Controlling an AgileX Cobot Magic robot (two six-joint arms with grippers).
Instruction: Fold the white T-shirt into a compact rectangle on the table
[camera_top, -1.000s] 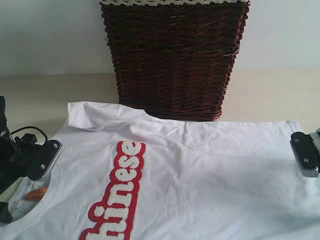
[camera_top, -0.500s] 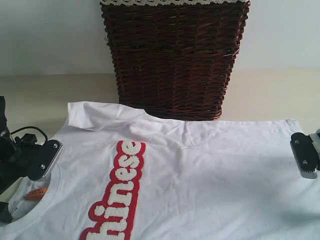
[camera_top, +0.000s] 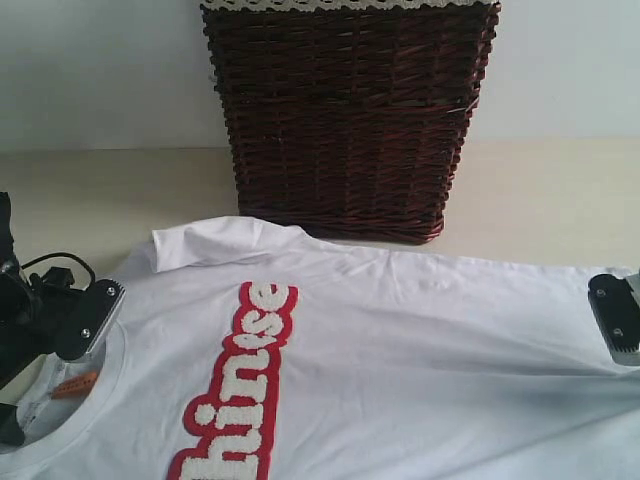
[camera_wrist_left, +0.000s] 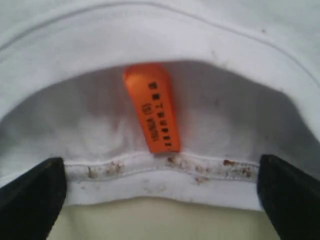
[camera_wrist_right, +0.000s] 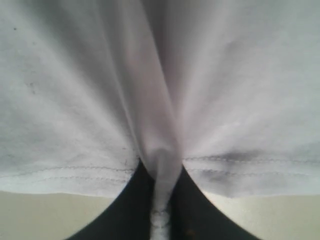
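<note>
The white T-shirt (camera_top: 400, 340) lies spread on the table (camera_top: 540, 190), its red-outlined lettering (camera_top: 245, 380) running toward the front. At the neck on the left, my left gripper (camera_top: 90, 320) stands open. In the left wrist view the gripper (camera_wrist_left: 160, 180) has its fingers (camera_wrist_left: 35, 190) wide apart at either end of the stained back collar (camera_wrist_left: 165, 170), under an orange label (camera_wrist_left: 152, 107). My right gripper (camera_top: 615, 320) is at the shirt's right edge. In the right wrist view the gripper (camera_wrist_right: 161, 200) is shut on a pinched fold of the hem (camera_wrist_right: 75, 170).
A dark wicker basket (camera_top: 345, 120) with lace trim stands at the back centre, just beyond the shirt's far edge. A pale wall (camera_top: 100, 70) rises behind the table. Bare table shows to the basket's left and right.
The shirt has been pulled taut toward the right and front: its far edge has drawn back from the basket and a long crease now runs to my right gripper. My right gripper has shifted slightly right; the left has stayed put.
</note>
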